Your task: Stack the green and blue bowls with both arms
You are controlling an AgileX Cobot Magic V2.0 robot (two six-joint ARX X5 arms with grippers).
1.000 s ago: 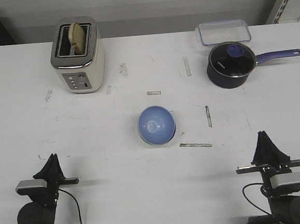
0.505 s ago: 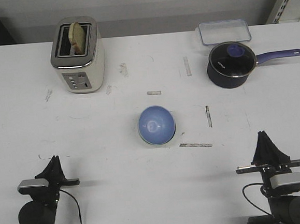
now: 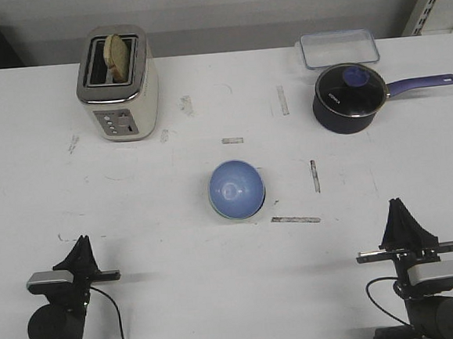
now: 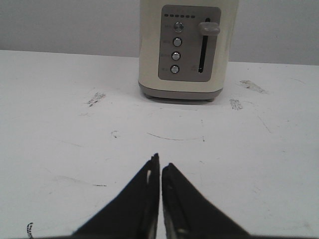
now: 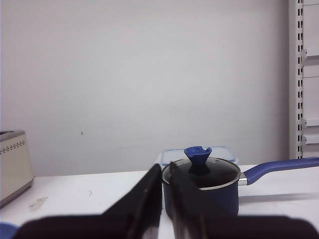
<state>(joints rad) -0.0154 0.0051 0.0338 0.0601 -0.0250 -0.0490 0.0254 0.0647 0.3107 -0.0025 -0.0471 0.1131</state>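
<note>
Front view: I saw the blue bowl (image 3: pixel 237 189) sitting near the middle of the white counter (image 3: pixel 180 283), nested in the green bowl (image 3: pixel 215 209), of which only a thin pale rim showed at its lower left edge. My left gripper (image 3: pixel 81 242) rested near the counter's front left edge and my right gripper (image 3: pixel 398 205) near its front right edge, both well apart from the bowls and holding nothing.

Left wrist view: the left gripper (image 4: pixel 160 163) had its jaws clenched, tips nearly touching with only a thin slit between them, above bare counter and pointing toward the toaster (image 4: pixel 188 49).

Right wrist view: the right gripper (image 5: pixel 165 169) likewise had its jaws drawn together and empty; beyond them stood the saucepan (image 5: pixel 202 186) with its lid on, and a clear container (image 5: pixel 171 156) behind it. In the front view the toaster (image 3: pixel 118 82) stood at the far left, the saucepan (image 3: pixel 350 97) at the far right.
</note>
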